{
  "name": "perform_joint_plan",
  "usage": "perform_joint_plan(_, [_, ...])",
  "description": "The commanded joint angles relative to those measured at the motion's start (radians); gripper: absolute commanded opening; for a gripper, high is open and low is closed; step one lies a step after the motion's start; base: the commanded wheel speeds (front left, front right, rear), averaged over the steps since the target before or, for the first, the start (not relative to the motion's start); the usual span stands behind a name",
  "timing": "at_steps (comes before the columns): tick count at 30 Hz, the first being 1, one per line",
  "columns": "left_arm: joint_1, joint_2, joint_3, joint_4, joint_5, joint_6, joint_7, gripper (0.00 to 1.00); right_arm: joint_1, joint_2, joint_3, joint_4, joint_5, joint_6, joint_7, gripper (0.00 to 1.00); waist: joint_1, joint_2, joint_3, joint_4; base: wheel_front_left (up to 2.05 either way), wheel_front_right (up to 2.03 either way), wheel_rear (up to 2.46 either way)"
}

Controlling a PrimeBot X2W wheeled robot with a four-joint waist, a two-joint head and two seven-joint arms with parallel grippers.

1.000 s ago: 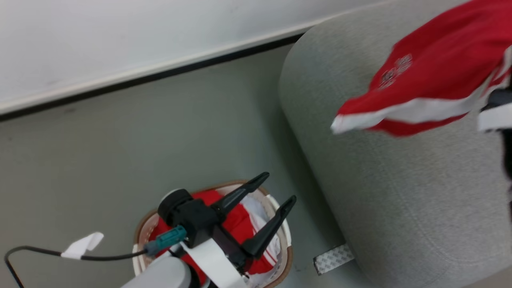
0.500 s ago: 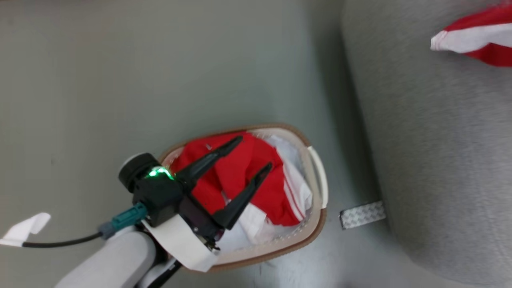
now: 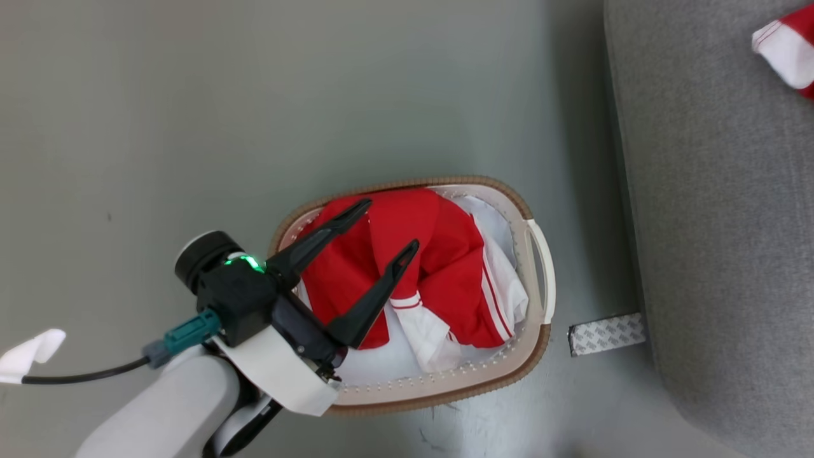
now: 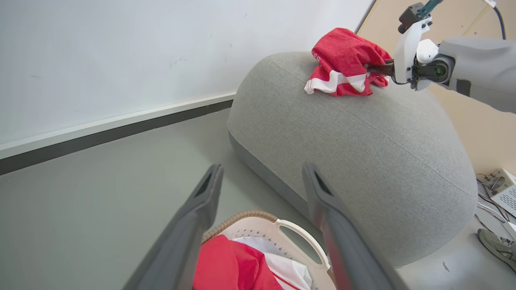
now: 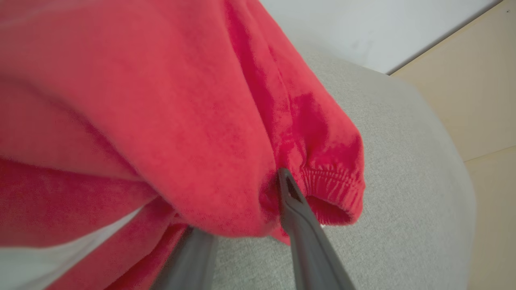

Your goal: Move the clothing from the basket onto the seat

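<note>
Two grippers work over a grey-green floor (image 3: 254,95). The left gripper (image 3: 391,222) hovers above the basket (image 3: 540,280), its fingers (image 3: 318,238) spread wide, released and holding nothing. The basket stands on the floor just beside the seat (image 3: 718,222), apart from it. Inside lies the clothing (image 3: 445,254), a heap of red fabric with white stripes and white panels, reaching about to the brown rim. One red-and-white garment (image 4: 346,52) lies bunched on top of the seat, near its far rounded end. The right gripper (image 4: 379,69) reaches into that garment from the side. In the right wrist view the cloth drapes over its fingers (image 5: 300,225), one tip showing and the other hidden, so whether they grasp the cloth or are released cannot be told. Room: a white wall (image 4: 121,48) with pale skirting and a dark band (image 4: 100,139) at its foot; a beige surface (image 4: 463,121) beyond the seat; a patterned grey strip (image 3: 607,334) on the floor at the seat's base.
</note>
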Motion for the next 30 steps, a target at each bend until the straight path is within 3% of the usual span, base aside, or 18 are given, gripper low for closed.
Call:
perform_joint_plan(1, [0.004,-0.001,0.000,0.011,-0.013,0.005,-0.005,1.00,0.020,0.011,-0.007,-0.011,-0.017,-0.002,0.011,1.00,-0.0002,0.0001,-0.020,-0.004,0.00,0.00,0.00])
perform_joint_plan(7, [0.037,-0.020,0.009,0.056,-0.035,0.023,-0.024,1.00,0.075,0.024,0.034,-0.031,-0.044,-0.002,0.063,1.00,-0.0002,0.0001,-0.136,-0.015,0.00,0.00,0.00])
perform_joint_plan(12, [0.080,-0.038,0.033,0.106,-0.074,0.046,-0.044,1.00,0.139,-0.020,0.133,-0.024,0.010,-0.002,0.079,1.00,-0.0002,0.0001,-0.274,-0.008,0.00,0.00,0.00])
perform_joint_plan(21, [0.173,-0.088,0.117,0.177,-0.129,0.114,-0.066,1.00,0.248,-0.127,0.360,-0.115,0.269,-0.002,-0.029,1.00,-0.0002,0.0001,-0.527,0.026,0.00,0.00,0.00])
perform_joint_plan(25, [0.215,-0.096,0.167,0.196,-0.140,0.143,-0.068,1.00,0.299,-0.143,0.438,-0.202,0.412,-0.002,-0.070,1.00,-0.0002,0.0001,-0.598,0.044,0.00,0.00,0.00])
perform_joint_plan(30, [0.273,-0.109,0.248,0.204,-0.131,0.171,-0.069,1.00,0.392,-0.110,0.471,-0.312,0.519,-0.002,-0.121,1.00,-0.0002,0.0001,-0.646,0.067,0.00,0.00,0.00])
